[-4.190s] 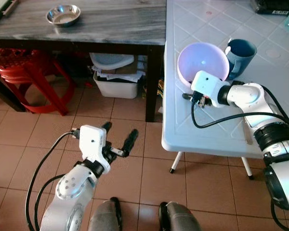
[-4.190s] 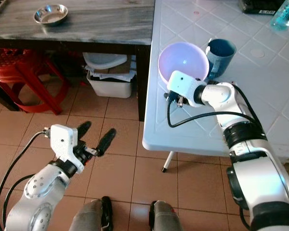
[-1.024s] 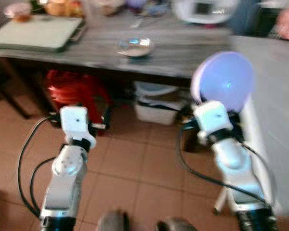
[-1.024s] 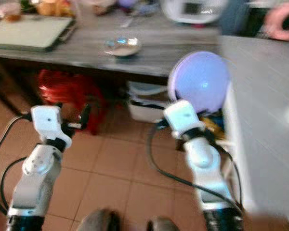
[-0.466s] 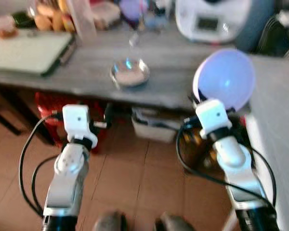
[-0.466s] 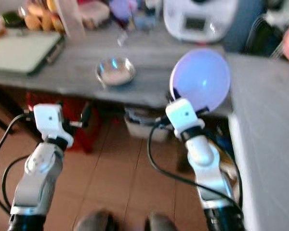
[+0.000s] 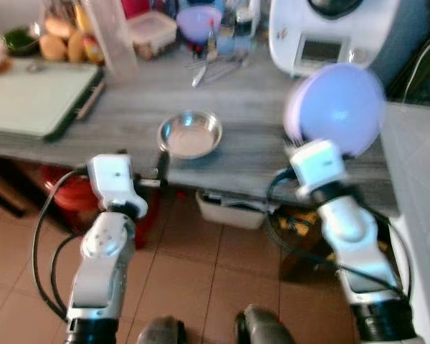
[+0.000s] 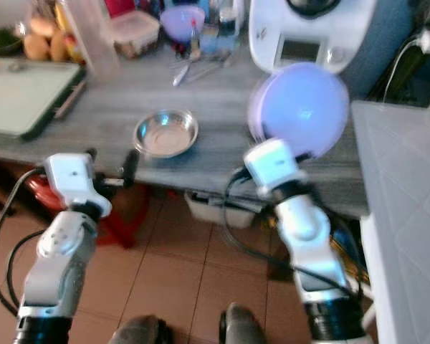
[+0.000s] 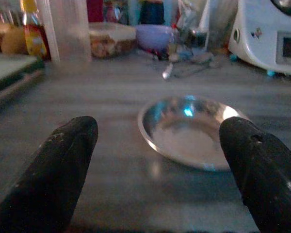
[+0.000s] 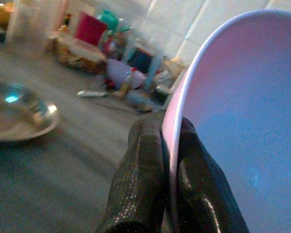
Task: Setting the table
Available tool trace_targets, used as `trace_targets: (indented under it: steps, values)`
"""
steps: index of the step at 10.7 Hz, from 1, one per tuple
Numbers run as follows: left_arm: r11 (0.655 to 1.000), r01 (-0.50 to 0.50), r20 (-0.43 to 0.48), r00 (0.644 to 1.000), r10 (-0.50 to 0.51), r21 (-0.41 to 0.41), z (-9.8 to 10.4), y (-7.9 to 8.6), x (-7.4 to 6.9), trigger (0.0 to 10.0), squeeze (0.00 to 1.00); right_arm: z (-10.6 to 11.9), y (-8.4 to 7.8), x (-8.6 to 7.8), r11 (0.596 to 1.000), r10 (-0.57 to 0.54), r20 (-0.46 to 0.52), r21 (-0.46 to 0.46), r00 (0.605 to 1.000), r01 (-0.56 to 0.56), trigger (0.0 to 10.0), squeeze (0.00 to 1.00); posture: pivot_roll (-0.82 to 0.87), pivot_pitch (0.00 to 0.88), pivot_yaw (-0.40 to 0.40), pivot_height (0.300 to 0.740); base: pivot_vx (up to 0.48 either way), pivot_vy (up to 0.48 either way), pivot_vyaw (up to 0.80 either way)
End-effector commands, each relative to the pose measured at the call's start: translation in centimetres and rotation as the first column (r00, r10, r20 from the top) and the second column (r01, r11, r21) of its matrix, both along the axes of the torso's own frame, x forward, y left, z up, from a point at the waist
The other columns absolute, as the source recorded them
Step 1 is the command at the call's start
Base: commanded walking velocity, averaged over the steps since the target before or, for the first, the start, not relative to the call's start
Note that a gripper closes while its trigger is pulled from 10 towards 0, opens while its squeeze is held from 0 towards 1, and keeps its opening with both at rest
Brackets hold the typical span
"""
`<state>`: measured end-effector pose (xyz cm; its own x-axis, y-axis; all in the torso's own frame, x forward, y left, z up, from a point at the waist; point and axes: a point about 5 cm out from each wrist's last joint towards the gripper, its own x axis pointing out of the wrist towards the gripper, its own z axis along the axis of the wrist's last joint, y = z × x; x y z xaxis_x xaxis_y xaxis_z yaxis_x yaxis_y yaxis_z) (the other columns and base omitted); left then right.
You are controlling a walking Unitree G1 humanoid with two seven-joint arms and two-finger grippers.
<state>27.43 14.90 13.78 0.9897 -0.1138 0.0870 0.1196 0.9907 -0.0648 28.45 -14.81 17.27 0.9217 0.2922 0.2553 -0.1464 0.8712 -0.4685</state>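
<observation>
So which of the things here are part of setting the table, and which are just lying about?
Part of the job:
- pale purple plastic bowl, rim pinched in the right gripper
- shallow steel dish on the grey wooden table, ahead of the open left gripper

Lying about:
- white kitchen appliance
- pale green chopping board
- red plastic stool

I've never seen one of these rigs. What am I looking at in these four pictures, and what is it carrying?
This is a walking humanoid robot with two silver arms, each ending in a two-fingered black pincer. The two wide pictures come from a stereo camera on its head, looking down; the other two come from cameras on each wrist. The right pincer grips the rim of a lilac bowl. The left pincer is open and holds nothing, pointed at a small steel bowl on the grey wooden table. Also there: a white kitchen appliance, a green-edged board, containers and utensils.
</observation>
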Motion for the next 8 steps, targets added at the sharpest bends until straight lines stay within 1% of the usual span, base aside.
trace_targets:
  steps: [1, 3, 5, 6, 7, 8]
  values:
    - [0.999, -0.024, 0.007, 1.0, 0.024, 0.022, 0.28, 0.8, -0.06, 10.0, 0.0, 0.6, 1.03, -0.06, 0.999, 0.041, 0.029, 0.015, 0.999, -0.041, 10.0, 0.0, -0.04, 0.119, 0.016, 0.74, 0.319, 0.356, 0.0]
    - [1.0, -0.025, -0.006, 1.0, 0.025, -0.004, 0.19, 0.75, -0.03, 10.0, 0.0, 0.7, 1.34, -0.04, 0.998, 0.062, 0.033, 0.013, 0.998, -0.063, 10.0, 0.0, -0.04, 0.121, 0.018, 0.74, 0.283, 0.384, 0.0]
    - [1.0, -0.022, 0.004, 1.0, 0.022, 0.016, 0.34, 0.73, -0.03, 10.0, 0.0, 0.76, 1.41, -0.02, 0.998, 0.068, 0.037, 0.01, 0.997, -0.069, 10.0, 0.0, -0.03, 0.122, 0.018, 0.74, 0.0, 0.422, 0.0]
    - [0.999, -0.02, 0.014, 1.0, 0.02, 0.028, 0.42, 0.66, -0.1, 10.0, 0.0, 0.76, 1.41, -0.02, 0.998, 0.069, 0.038, 0.01, 0.997, -0.07, 10.0, 0.0, -0.03, 0.123, 0.016, 0.74, 0.277, 0.33, 0.0]
    - [0.998, -0.012, 0.04, 0.999, 0.01, 0.056, 0.6, 0.54, -0.33, 10.0, 0.0, 0.75, 1.43, 0.0, 0.997, 0.07, 0.038, 0.01, 0.997, -0.071, 10.0, 0.0, -0.03, 0.123, 0.016, 0.74, 0.0, 0.0, 0.0]
    - [0.999, -0.014, 0.035, 0.999, 0.012, 0.052, 0.52, 0.5, -0.42, 10.0, 0.0, 0.76, 1.43, 0.04, 0.997, 0.072, 0.037, 0.011, 0.997, -0.073, 10.0, 0.0, -0.03, 0.124, 0.015, 0.74, 0.0, 0.0, 0.0]
